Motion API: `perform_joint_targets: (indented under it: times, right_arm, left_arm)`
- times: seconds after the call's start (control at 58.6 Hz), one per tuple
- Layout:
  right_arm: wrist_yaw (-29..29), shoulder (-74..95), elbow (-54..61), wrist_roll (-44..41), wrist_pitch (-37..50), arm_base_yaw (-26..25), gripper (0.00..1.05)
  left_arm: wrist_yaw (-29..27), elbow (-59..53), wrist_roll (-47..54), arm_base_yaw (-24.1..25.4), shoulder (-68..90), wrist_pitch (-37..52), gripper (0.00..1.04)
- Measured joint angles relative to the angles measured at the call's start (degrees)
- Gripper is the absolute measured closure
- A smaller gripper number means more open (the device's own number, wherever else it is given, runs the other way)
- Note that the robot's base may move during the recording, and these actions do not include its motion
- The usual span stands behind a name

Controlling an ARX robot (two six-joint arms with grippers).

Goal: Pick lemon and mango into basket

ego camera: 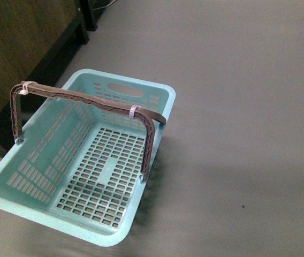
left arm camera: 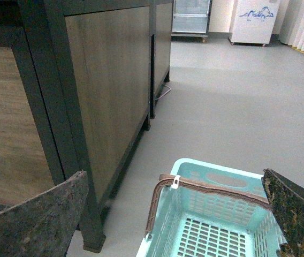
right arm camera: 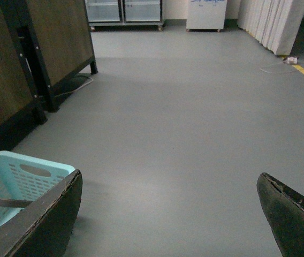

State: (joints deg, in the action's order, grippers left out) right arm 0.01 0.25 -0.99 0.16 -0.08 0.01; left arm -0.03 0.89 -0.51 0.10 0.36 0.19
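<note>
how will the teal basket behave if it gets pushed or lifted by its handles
Probably light: the basket is empty, slotted plastic. The handles stand clipped together and seem to pivot, so lifted by them it may swing. On the smooth floor a push would likely slide it rather than tip it, given its wide base.

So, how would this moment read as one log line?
basket: empty, handle raised | lemon: not in view | mango: not in view | left gripper: open, empty | right gripper: open, empty
</note>
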Motion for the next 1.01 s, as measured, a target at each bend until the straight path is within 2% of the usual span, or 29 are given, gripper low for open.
perform_joint_targets:
  times: [0.461, 0.564, 0.632, 0.751, 0.82, 0.871, 0.922, 1.008]
  right_arm:
    - [0.00, 0.00, 0.00, 0.00, 0.00, 0.00, 0.09]
    - [-0.04, 0.00, 0.00, 0.00, 0.00, -0.02, 0.09]
    - [-0.02, 0.00, 0.00, 0.00, 0.00, 0.00, 0.09]
    - [0.00, 0.00, 0.00, 0.00, 0.00, 0.00, 0.09]
    - [-0.02, 0.00, 0.00, 0.00, 0.00, 0.00, 0.09]
    - [0.00, 0.00, 0.00, 0.00, 0.00, 0.00, 0.09]
    - [-0.02, 0.00, 0.00, 0.00, 0.00, 0.00, 0.09]
    - [0.00, 0.00, 0.00, 0.00, 0.00, 0.00, 0.09]
  left_arm:
    - [0.02, 0.04, -0.15, 0.00, 0.09, -0.13, 0.07]
    - [1.27, 7.74, -7.82, -1.44, 10.97, -17.73, 0.07]
    - [3.65, 11.08, -14.49, -2.38, 18.12, -22.10, 0.07]
    - [10.60, 14.36, -27.41, -1.18, 27.82, -17.27, 0.07]
    - [13.20, 14.97, -37.40, -0.15, 35.76, -10.27, 0.07]
    - [13.35, 14.99, -41.53, 0.09, 40.33, -6.43, 0.07]
    - [13.03, 15.50, -50.12, 0.00, 50.31, 1.79, 0.07]
    - [11.52, 17.29, -55.98, -0.90, 60.35, 9.38, 0.07]
